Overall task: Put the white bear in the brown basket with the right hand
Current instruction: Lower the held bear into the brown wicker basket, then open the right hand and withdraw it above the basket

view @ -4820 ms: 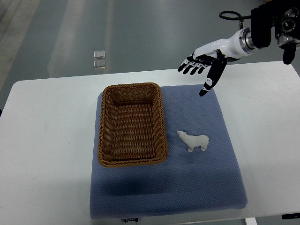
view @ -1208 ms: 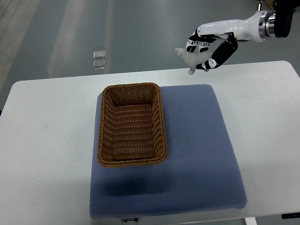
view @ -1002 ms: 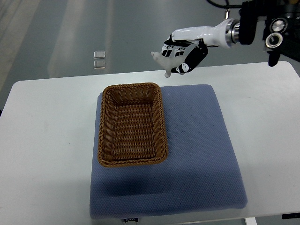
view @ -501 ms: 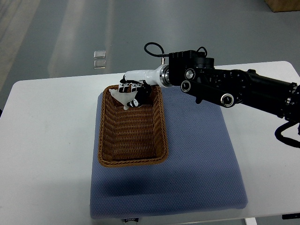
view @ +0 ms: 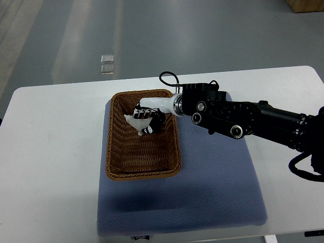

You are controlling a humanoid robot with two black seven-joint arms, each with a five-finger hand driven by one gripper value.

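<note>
White tabletop (view: 50, 152) carries a blue mat (view: 212, 192), with grey floor beyond at twelve o'clock and two small clear squares (view: 107, 64) lying on it. On the mat's nine o'clock side sits the brown basket (view: 121, 157). The right hand (view: 148, 117) reaches in from three o'clock, fingers wrapped around the white bear (view: 136, 123), held down inside the basket, toward its twelve o'clock end.

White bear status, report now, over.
Right hand shut on white bear, down inside the brown basket, not released. Left hand out of view. Nothing in the way; basket sits on blue mat.
</note>
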